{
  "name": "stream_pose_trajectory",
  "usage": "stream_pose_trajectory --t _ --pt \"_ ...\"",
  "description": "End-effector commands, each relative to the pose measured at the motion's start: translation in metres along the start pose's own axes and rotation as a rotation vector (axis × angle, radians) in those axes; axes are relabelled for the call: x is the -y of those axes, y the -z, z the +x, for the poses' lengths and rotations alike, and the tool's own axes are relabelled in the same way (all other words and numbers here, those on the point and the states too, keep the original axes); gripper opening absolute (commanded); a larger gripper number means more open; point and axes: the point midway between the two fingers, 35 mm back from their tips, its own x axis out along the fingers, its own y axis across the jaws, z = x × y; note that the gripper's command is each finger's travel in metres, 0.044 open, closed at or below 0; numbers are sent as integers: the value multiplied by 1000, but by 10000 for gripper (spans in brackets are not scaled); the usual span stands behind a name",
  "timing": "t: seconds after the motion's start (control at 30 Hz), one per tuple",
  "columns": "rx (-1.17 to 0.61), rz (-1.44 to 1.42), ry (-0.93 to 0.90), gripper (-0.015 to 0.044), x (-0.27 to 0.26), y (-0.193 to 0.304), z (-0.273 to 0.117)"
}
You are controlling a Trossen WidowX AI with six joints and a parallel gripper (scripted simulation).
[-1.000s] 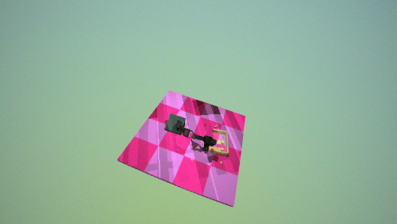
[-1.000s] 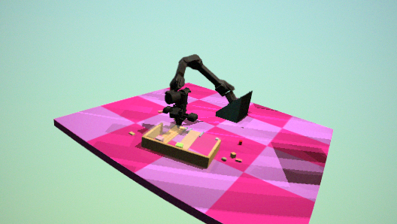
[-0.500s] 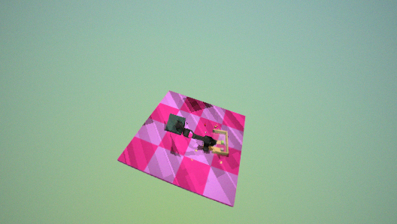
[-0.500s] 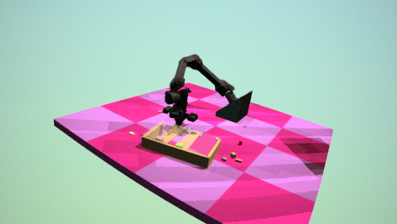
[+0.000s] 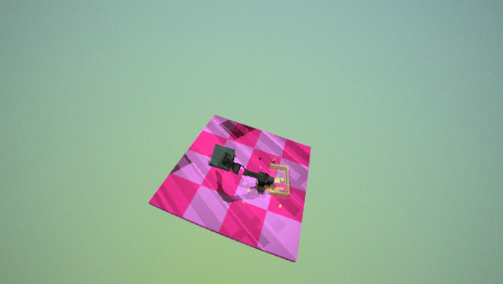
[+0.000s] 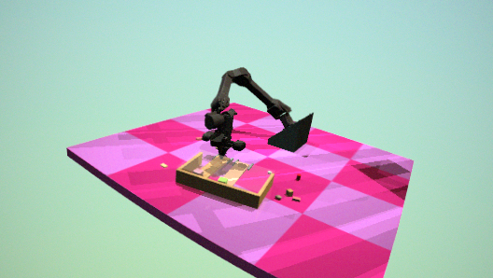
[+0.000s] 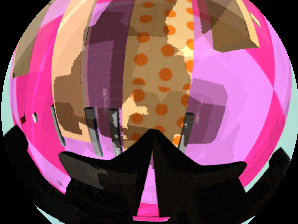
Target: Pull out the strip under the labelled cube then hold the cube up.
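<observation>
My gripper [image 6: 223, 153] [image 7: 153, 133] is shut and empty, its tips together, pointing down at the near end of an orange-dotted strip [image 7: 165, 74]. Whether the tips touch it I cannot tell. A plain peach strip [image 7: 70, 65] [image 6: 237, 173] lies parallel, to the left in the wrist view. Both strips lie within a three-sided wooden frame [image 6: 217, 190] [image 5: 288, 182]. A bright green block [image 6: 223, 180] [image 5: 282, 180] is at the plain strip's far end. A pale pink block [image 6: 198, 172] is near the frame's left wall in the exterior view. No label is readable; the wrist view shows neither block.
Slim grey posts [image 7: 58, 125] [image 7: 93, 131] [image 7: 186, 131] stand beside the strips at the near ends. A small red piece [image 6: 298, 176] and several tan pieces [image 6: 289, 192] lie outside the frame. Another tan piece [image 6: 163, 165] lies off its other end. The arm's dark base plate [image 5: 217, 156] is behind.
</observation>
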Motion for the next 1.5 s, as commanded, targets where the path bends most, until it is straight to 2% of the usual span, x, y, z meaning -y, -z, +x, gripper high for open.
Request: stream_pose_trajectory --t 0.0,1.47 --pt "-3 -3 -5 0 0 1 3" --pt "-6 -5 -5 0 2 57 6"
